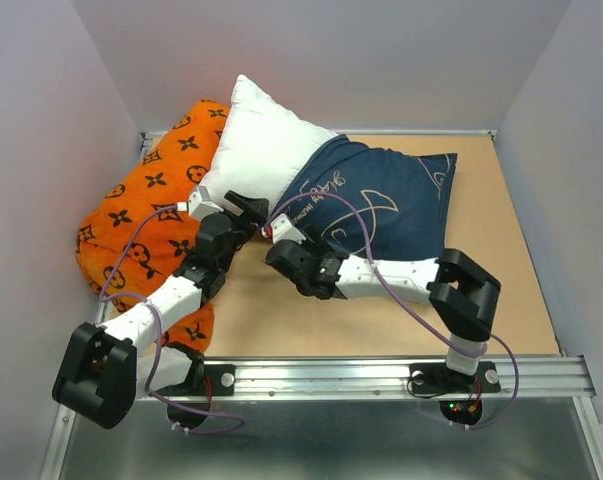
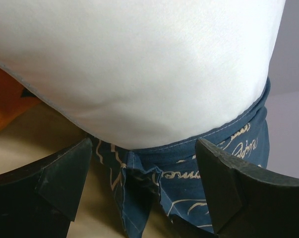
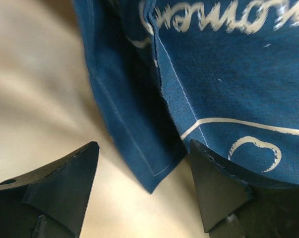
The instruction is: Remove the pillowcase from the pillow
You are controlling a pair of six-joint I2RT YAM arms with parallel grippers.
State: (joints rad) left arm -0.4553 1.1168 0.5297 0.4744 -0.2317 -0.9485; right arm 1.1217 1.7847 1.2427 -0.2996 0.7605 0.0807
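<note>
Mid-strip: pillow (image 1: 261, 140) half out, leaning on orange cushion (image 1: 141, 210); pillowcase (image 1: 381, 195) covers far end, on counter (image 1: 481, 300). Left gripper (image 2: 144, 158) and right gripper (image 3: 143, 148) both wide, empty, at hem. Next, my guess: right pinches hem corner, pulls away.

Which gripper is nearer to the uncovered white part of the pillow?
Left. The left gripper hangs open just before the pillow's bare end, at the pillowcase hem; the right gripper is open around the pillowcase's loose corner, with no pillow in its view.

Parted right hand (image 3: 142, 191) beneath pillowcase (image 3: 228, 74) hem
</note>
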